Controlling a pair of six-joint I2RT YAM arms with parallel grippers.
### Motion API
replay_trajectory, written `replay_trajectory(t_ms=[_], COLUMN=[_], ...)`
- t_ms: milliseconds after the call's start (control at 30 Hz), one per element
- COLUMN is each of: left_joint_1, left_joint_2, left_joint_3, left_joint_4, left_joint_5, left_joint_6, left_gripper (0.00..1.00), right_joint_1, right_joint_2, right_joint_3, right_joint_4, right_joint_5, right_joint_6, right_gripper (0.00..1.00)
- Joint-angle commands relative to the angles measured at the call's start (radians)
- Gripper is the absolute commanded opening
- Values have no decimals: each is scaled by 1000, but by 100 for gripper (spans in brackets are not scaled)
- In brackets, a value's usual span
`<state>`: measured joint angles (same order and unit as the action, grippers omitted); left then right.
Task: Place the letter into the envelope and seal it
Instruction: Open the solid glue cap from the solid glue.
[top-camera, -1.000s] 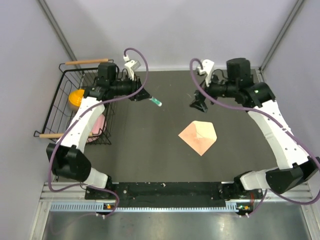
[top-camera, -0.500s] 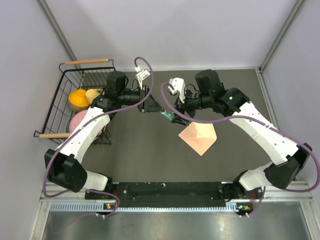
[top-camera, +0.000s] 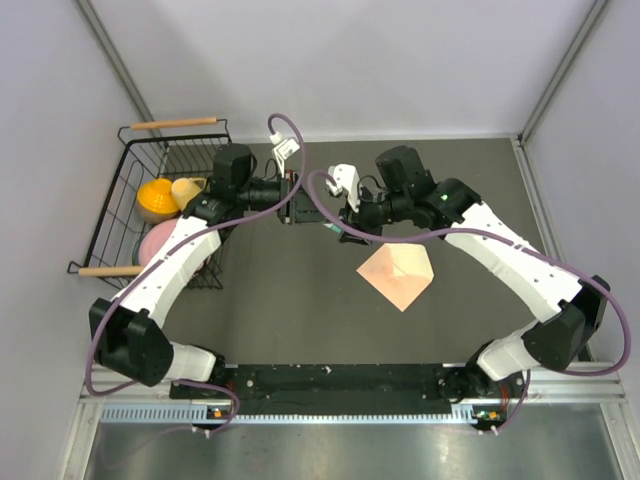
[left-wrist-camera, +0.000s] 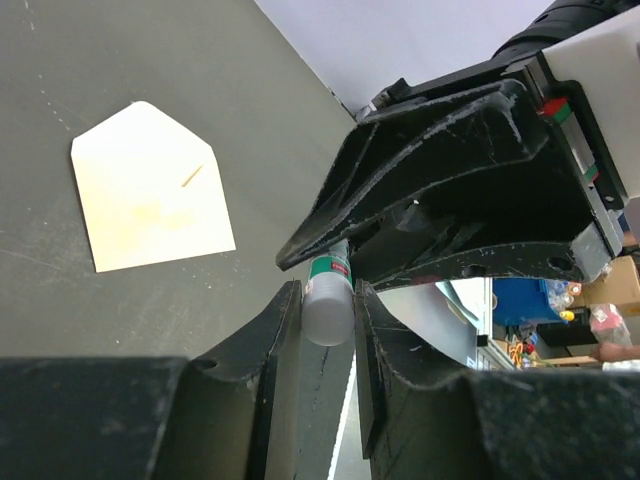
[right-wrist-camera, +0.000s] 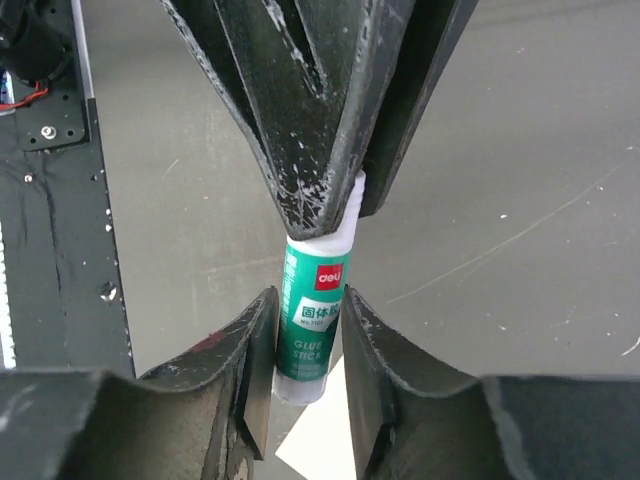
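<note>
The envelope lies flat on the desk, by itself. The left fingers and right fingers both squeeze the glue stick. It looks like glue time: next, pull its cap off.

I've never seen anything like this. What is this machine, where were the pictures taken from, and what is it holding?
Two robot arms, the left arm and the right arm, are bolted to a dark table. The wide picture looks down from above; the other two come from a camera on each wrist. A pink envelope lies flat on the table; a wire basket stands at the left edge. The left pincer and the right pincer each grip one end of a glue stick.
</note>
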<state>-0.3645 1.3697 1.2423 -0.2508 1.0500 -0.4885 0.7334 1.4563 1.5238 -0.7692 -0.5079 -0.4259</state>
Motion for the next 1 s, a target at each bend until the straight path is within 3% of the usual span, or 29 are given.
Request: replay_trajectory(t_ms=[0, 67, 400, 533, 733, 767, 967], left_joint_1=[-10, -7, 116, 156, 147, 145, 121], left_joint_2=[-41, -40, -6, 26, 147, 172, 333], left_joint_3=[-15, -17, 63, 91, 128, 137, 120], left_joint_4=[53, 51, 100, 33, -251, -275, -285], left_joint_5=[18, 15, 10, -42, -462, -554, -771], left_joint_6=[-21, -27, -41, 94, 459, 478, 539], left_gripper=[0, 0, 0, 0, 0, 0, 0], right_joint_1=[17, 17, -9, -87, -177, -189, -244], right_joint_2=[-2, -10, -108, -125, -149, -151, -134], right_joint_3=[1, -16, -209, -258, -297, -301, -321], right_joint_4=[45, 45, 57, 57, 64, 67, 105], right_joint_5=[-15, -1, 48, 3, -47, -53, -122], right_joint_6=[-4, -19, -42, 10, 101, 125, 202], right_gripper=[17, 0, 0, 0, 0, 0, 0])
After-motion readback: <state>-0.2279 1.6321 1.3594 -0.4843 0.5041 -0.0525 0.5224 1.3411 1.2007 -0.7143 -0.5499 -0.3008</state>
